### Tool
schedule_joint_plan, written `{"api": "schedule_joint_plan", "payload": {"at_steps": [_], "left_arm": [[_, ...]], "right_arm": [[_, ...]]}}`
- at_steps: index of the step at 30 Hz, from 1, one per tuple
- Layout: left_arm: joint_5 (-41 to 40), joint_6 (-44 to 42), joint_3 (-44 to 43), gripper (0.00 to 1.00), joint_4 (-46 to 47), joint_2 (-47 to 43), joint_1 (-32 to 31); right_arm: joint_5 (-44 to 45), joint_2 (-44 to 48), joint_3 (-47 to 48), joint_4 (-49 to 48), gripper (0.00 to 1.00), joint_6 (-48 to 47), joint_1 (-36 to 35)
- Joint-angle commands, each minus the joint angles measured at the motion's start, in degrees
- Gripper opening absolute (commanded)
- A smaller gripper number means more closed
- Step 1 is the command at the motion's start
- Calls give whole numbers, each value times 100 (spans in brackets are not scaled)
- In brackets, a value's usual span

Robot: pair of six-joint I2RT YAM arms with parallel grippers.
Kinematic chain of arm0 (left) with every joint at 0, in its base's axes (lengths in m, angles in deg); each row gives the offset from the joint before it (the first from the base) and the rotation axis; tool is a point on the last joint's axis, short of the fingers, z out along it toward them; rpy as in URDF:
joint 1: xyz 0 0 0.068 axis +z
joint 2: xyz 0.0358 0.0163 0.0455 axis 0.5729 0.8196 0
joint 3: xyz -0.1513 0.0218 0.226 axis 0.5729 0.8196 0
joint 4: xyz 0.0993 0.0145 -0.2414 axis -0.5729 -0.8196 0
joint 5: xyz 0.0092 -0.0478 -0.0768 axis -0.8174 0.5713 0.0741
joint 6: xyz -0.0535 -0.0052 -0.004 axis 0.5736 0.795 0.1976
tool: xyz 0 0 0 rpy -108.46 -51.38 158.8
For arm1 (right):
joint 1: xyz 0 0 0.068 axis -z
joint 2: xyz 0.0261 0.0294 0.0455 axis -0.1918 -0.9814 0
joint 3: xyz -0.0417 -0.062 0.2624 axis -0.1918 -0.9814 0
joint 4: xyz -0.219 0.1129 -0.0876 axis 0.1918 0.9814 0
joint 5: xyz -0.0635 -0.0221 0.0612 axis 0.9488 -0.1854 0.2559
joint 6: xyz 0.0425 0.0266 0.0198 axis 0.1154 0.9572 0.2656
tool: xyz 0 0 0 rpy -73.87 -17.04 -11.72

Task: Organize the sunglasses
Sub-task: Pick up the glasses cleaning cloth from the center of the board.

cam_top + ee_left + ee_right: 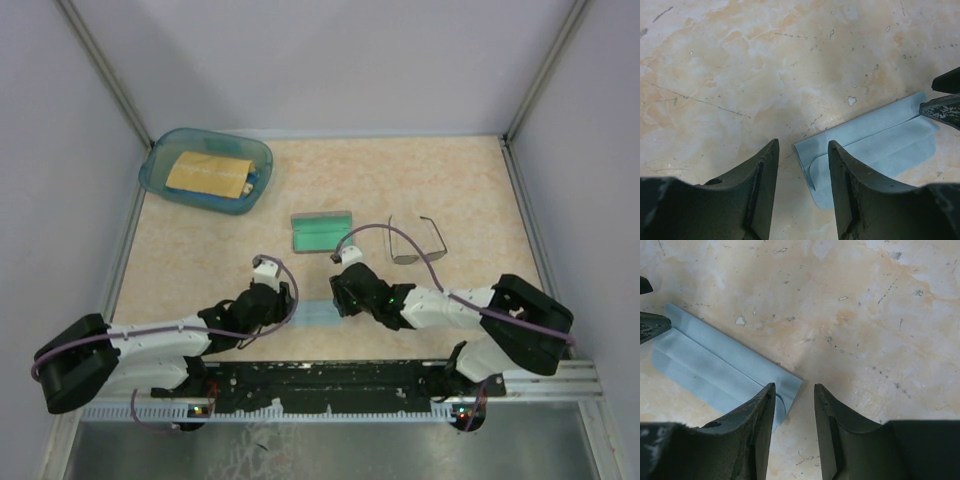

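Note:
The sunglasses [417,243], thin dark wire frames, lie open on the table at mid right, beyond my right arm. The open case [322,231] with teal lining lies at the centre. A folded light blue cloth [320,313] lies flat between my two grippers. My left gripper [287,303] is open at the cloth's left end [880,145]; one cloth corner lies between its fingers. My right gripper [340,298] is open at the cloth's right end [715,365], its left finger [757,420] over the cloth's corner. Neither holds anything.
A translucent blue tray [205,170] holding a tan packet stands at the back left. Grey walls close in the table on three sides. A black rail [330,378] runs along the near edge.

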Motion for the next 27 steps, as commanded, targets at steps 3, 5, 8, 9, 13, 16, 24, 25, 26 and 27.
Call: {"api": "schedule_joint_plan", "payload": {"at_steps": [3,5,8,9,13,16,24,25,26,27], "left_arm": [[87,29,123,50,146,-19,47],[74,30,132,50,123,-44,53],[74,33,143,50,110,-89,72],[73,31,143,50,103,-94,74],[62,37,151,50,59,-154,83],[36,40,151,50,10,-226,91],[-27,44,178,49,-75,-393,99],[-26,40,180,49,-75,-392,100],[-27,47,174,49,-83,-388,100],[-39,48,163,49,-91,-392,100]], "right_arm": [[-93,-128,224,-394,37,-56,93],[-101,-144,220,-425,37,-56,101],[-156,-163,195,-500,37,-61,134],[-165,-173,194,-518,37,-58,139],[-208,-235,190,-552,37,-73,156],[-220,-269,174,-590,36,-61,170],[-365,-294,89,-704,30,-49,213],[-372,-298,85,-704,29,-50,216],[-370,-294,72,-708,28,-42,211],[-375,-285,51,-716,28,-33,217]]}}
